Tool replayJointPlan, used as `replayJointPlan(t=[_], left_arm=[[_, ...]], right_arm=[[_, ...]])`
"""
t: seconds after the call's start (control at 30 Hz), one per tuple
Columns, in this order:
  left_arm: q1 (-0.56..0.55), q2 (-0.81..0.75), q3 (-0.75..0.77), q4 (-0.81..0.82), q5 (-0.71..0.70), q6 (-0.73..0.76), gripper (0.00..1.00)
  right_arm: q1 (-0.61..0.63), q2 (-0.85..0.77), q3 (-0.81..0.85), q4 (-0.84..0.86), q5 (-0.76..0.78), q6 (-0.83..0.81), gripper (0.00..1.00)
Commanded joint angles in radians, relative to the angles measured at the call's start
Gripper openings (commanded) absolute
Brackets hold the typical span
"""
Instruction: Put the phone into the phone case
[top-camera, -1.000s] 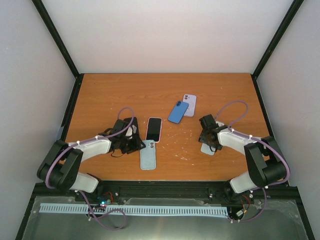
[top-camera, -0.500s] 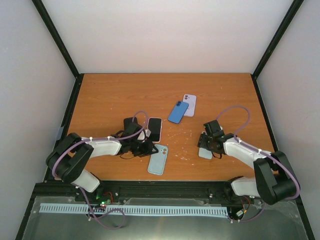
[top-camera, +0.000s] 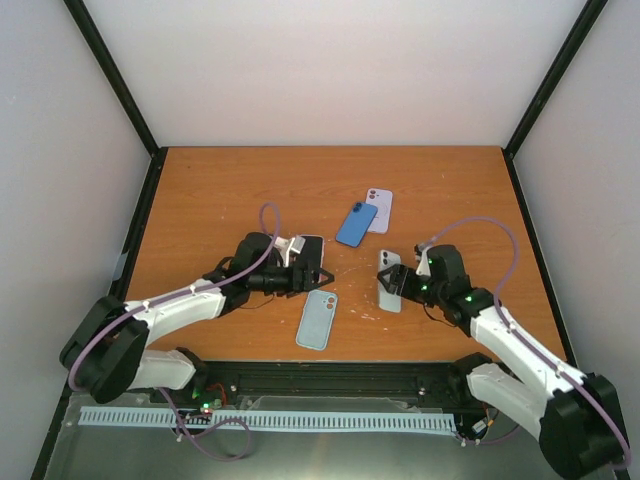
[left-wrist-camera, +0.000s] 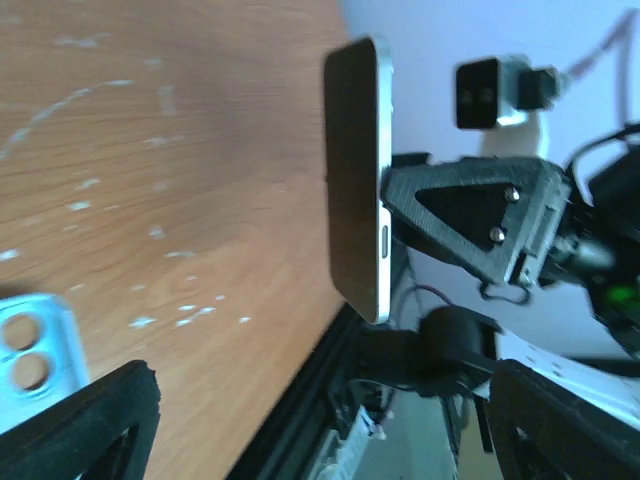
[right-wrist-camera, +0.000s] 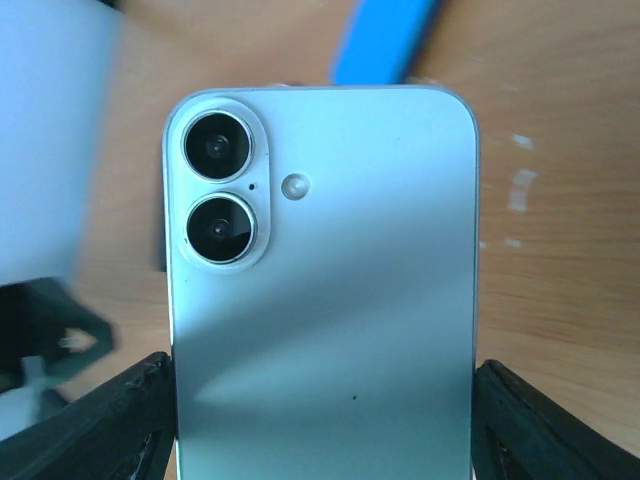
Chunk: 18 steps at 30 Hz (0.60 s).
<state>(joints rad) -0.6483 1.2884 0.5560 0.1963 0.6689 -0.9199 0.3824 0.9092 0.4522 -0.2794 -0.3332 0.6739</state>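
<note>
A pale green phone (top-camera: 388, 281) is lifted off the table, its long sides clamped in my right gripper (top-camera: 393, 284). In the right wrist view its back with two camera lenses (right-wrist-camera: 320, 300) fills the space between the black fingers (right-wrist-camera: 110, 425). The light blue phone case (top-camera: 317, 319) lies flat on the table near the front, free of both grippers. My left gripper (top-camera: 311, 276) hovers well above the table, behind the case, open and empty. In the left wrist view the phone (left-wrist-camera: 355, 180) shows edge-on ahead, and the case corner (left-wrist-camera: 30, 355) sits at lower left.
A black phone (top-camera: 309, 250) lies partly under my left gripper. A blue phone or case (top-camera: 356, 224) overlaps a lavender one (top-camera: 379, 209) at mid-table, behind the held phone. The black front rail (top-camera: 330, 375) runs along the near edge.
My left gripper slid the light blue case right, turned it, then opened and let go. My right gripper lifted the pale green phone off the table and carried it left toward the centre.
</note>
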Motion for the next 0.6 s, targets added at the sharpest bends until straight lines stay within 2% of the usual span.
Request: replayJointPlan(t=[0.0,0.1,0.3,0.57], left_arm=[[-0.01,-0.042,-0.051,0.343,0.178,-0.104,0.93],[-0.012,-0.048,-0.073,0.467,0.223,-0.13,0.99],[-0.02,-0.032,-0.076,0.634,0.277,-0.17,1.0],[-0.046,0.04,-0.024,0.687,0.293,-0.195,0.99]], right_arm=[[0.008,-0.132,-0.013,0.195,-0.184,0.18,0.56],[0.012,-0.2,-0.022,0.263,-0.202,0.281,0.55],[0.032,-0.252,-0.072,0.464,-0.258,0.476,0.55],[0.108,-0.234,-0.053,0.538,-0.228,0.534,0.55]])
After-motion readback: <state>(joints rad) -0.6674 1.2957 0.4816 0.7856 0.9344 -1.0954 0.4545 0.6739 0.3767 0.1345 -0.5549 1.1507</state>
